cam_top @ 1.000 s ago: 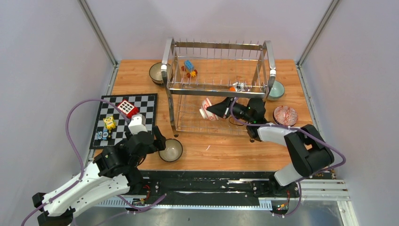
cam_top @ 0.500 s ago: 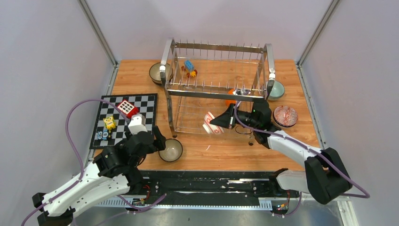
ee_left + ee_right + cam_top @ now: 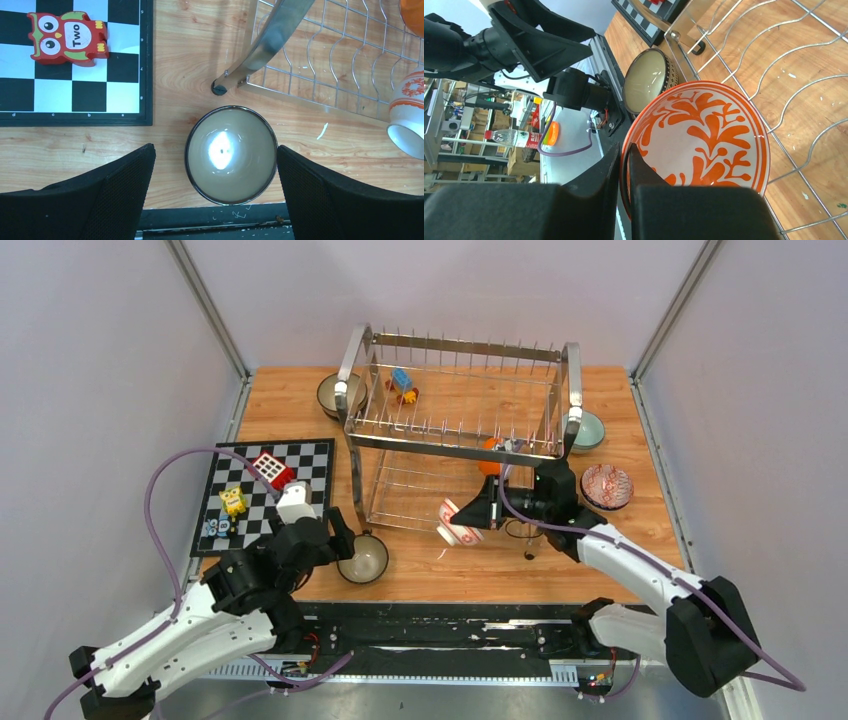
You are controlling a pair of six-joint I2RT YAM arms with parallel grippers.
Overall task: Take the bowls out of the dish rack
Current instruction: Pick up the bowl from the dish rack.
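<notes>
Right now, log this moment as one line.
right pincer: shut on orange-white bowl at dish rack front edge | left pincer: open over brown bowl on table

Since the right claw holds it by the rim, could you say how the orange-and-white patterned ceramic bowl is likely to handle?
The orange-and-white patterned ceramic bowl looks rigid and glossy, so it may slip from the right claw pinching its rim. Tilted on edge, it might roll or chip if dropped.
</notes>
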